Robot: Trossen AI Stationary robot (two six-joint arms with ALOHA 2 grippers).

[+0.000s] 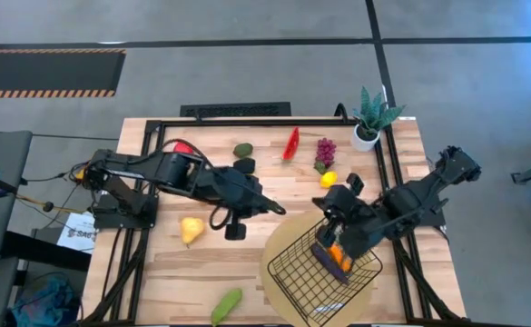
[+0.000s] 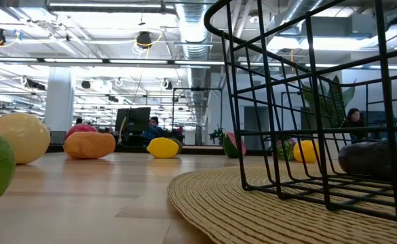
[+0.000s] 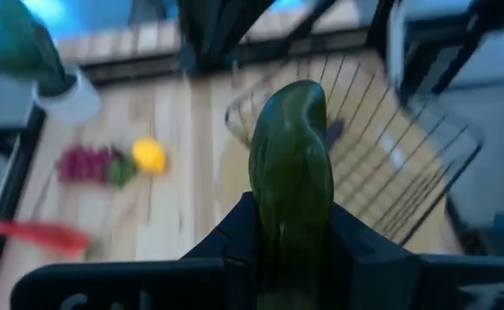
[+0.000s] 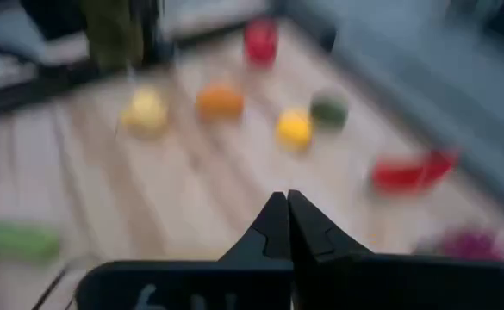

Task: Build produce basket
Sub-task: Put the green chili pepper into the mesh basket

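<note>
My left gripper [image 3: 290,250] is shut on a green cucumber [image 3: 290,164] and hangs over the table's middle [image 1: 270,206], left of the basket. The black wire basket [image 1: 324,272] stands on a round tan mat [image 1: 274,259] at the near right, with an orange piece [image 1: 339,258] and a dark piece [image 2: 381,159] inside. My right gripper [image 4: 287,220] is shut on nothing, above the basket's far edge [image 1: 327,207]. Loose produce rests on the wood: a pear [image 1: 191,229], a second cucumber [image 1: 227,304], a lemon [image 1: 329,179], grapes [image 1: 325,150] and a watermelon slice [image 1: 291,143]. My left gripper pinches the cucumber's near end [image 3: 288,232] between its two fingers [image 3: 234,245]. The cucumber runs along the fingers and sticks out past their tips toward the basket. It is lifted clear of the table.
A potted plant [image 1: 371,116] stands at the far right corner. An avocado [image 1: 243,150] lies near the far edge, and a red apple [image 1: 181,145] peeks out from under my left arm. Bare wood lies at the near left [image 1: 170,277].
</note>
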